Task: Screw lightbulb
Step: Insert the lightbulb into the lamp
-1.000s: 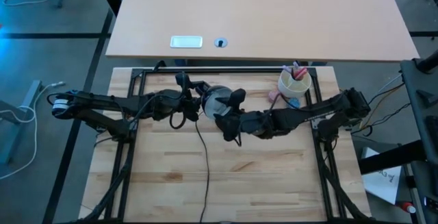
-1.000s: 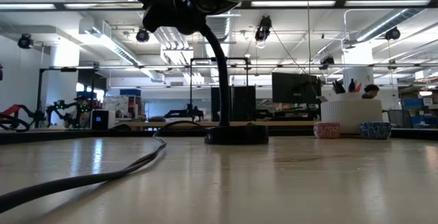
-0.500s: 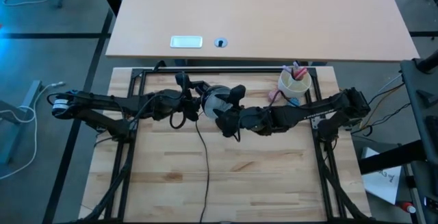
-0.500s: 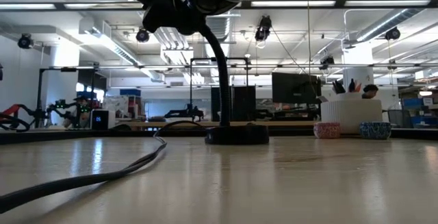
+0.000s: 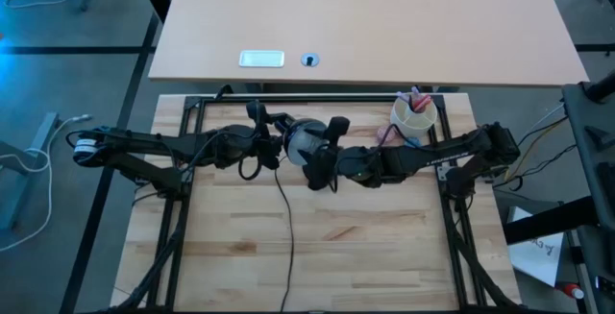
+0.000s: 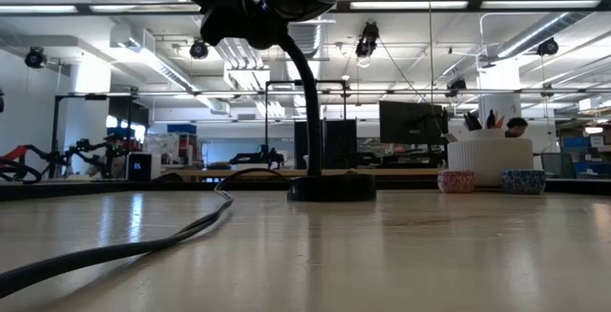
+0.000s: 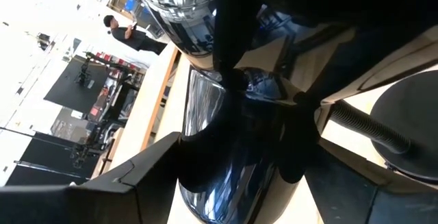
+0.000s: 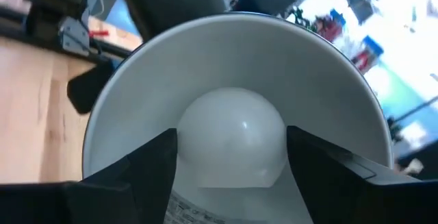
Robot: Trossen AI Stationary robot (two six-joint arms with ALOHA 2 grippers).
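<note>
A black desk lamp stands on its round base (image 6: pixel 329 188), its gooseneck (image 6: pixel 307 93) curving up to a head high above the table. The silvery shade (image 5: pixel 304 141) faces the table's right. The white lightbulb (image 8: pixel 233 138) sits deep inside the shade (image 8: pixel 233 46). My left gripper (image 5: pixel 269 143) comes from the table's left and is shut on the lamp's head behind the shade. My right gripper (image 5: pixel 322 153) reaches in from the right to the shade's mouth, its fingers on either side of the bulb. My left gripper pinches the dark glossy housing (image 7: pixel 219 148) behind the shade between its two fingers (image 7: pixel 137 176). It comes about level from the table's left. The head stays high above the table on its gooseneck. My right gripper takes the bulb's globe by two opposite sides (image 8: pixel 188 148) between its fingers (image 8: pixel 150 169). It comes about level from the table's right, into the shade's mouth. The bulb's neck end, deep in the shade, is hidden behind the globe.
The lamp's black cord (image 5: pixel 283 218) runs from the base toward the near edge. A white cup (image 5: pixel 415 114) with pens stands at the far right, with a small pink cup (image 5: pixel 386 135) and a small blue cup (image 5: pixel 411 143) beside it. Black frame rails (image 5: pixel 183 208) border the table.
My right gripper has rolled about the line it points along at the shade's mouth and has drawn slightly toward the far edge. The lamp and my left gripper have kept still.
</note>
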